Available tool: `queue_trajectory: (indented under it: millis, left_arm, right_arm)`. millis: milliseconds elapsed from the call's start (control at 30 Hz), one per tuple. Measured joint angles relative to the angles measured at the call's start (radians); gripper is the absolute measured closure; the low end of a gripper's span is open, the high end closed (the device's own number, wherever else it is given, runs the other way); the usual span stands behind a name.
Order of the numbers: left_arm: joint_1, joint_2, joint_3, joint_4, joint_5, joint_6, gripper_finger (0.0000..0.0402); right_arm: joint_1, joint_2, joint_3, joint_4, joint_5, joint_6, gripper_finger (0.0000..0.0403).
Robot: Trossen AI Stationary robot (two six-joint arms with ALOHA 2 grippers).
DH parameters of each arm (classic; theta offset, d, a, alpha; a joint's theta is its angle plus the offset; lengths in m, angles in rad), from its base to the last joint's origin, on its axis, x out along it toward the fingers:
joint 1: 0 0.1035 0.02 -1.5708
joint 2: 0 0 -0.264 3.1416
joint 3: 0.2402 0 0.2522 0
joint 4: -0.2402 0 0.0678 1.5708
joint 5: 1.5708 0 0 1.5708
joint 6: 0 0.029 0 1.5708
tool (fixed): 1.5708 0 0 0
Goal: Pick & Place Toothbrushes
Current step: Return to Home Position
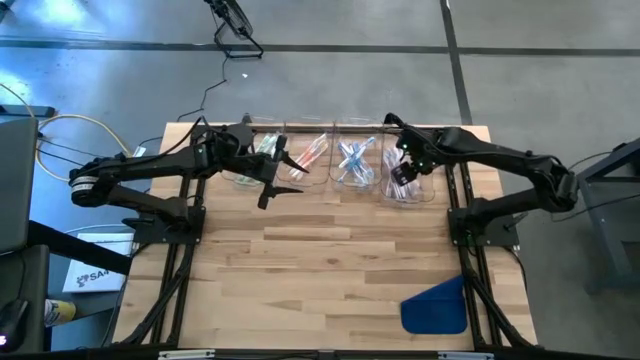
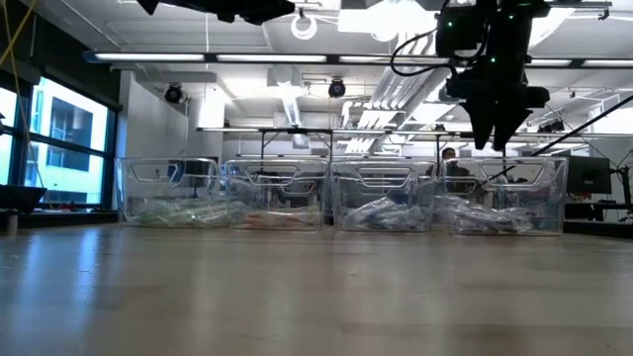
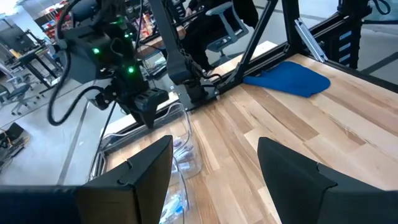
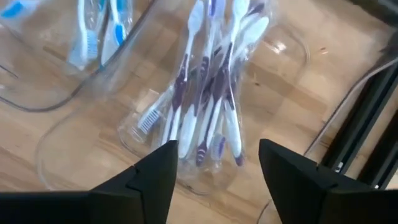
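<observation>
Apparently the sorting is finished, since no loose toothbrush is seen on the counter point(image 1: 330, 270); only a blue cloth point(image 1: 437, 305) is seen at its near right corner. The toothbrushes are held in four transparent bins lined along the far edge. The violet toothbrushes point(image 4: 205, 106) are stacked in the right bin point(image 2: 554, 193), and the blue toothbrushes point(image 4: 93, 37) in the bin beside it. The orange toothbrushes point(image 1: 315, 150) and green toothbrushes point(image 2: 183, 211) are gathered further left. The right gripper point(image 4: 217, 146) is poised just above the right bin, its fingers spread and nothing pinched between them. The left gripper point(image 3: 214, 142) is likewise spread and empty, held high near the two left bins. For a clean return home, the right gripper is best lifted straight up until the bin rim is cleared. Only then should it be drawn back toward its base, so that the thin wall is not clipped and the bin is not dragged. The left arm can be retracted at the same time, provided it is kept high over the bins. The fingers may be kept apart, as nothing is carried.
</observation>
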Motion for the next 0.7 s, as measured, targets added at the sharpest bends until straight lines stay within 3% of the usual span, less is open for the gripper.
queue_trajectory:
  millis: [233, 433, 533, 700]
  left_arm:
    - [0.000, 0.000, 0.000, -0.002, -0.047, 0.001, 0.0171]
    - [0.000, 0.000, 0.001, -0.030, -0.055, 0.000, 0.0171]
    - [0.000, 0.001, 0.001, -0.047, -0.055, -0.005, 0.0171]
    - [0.000, 0.001, 0.001, -0.042, -0.055, -0.002, 0.0171]
  right_arm:
    - [-0.005, -0.004, 0.071, 0.025, 0.000, -0.015, 0.0190]
    - [0.043, -0.004, 0.086, 0.158, -0.006, -0.080, 0.0191]
    - [0.090, -0.004, 0.086, 0.272, -0.029, -0.130, 0.0191]
    - [0.207, -0.013, 0.086, 0.613, -0.040, -0.221, 0.0191]
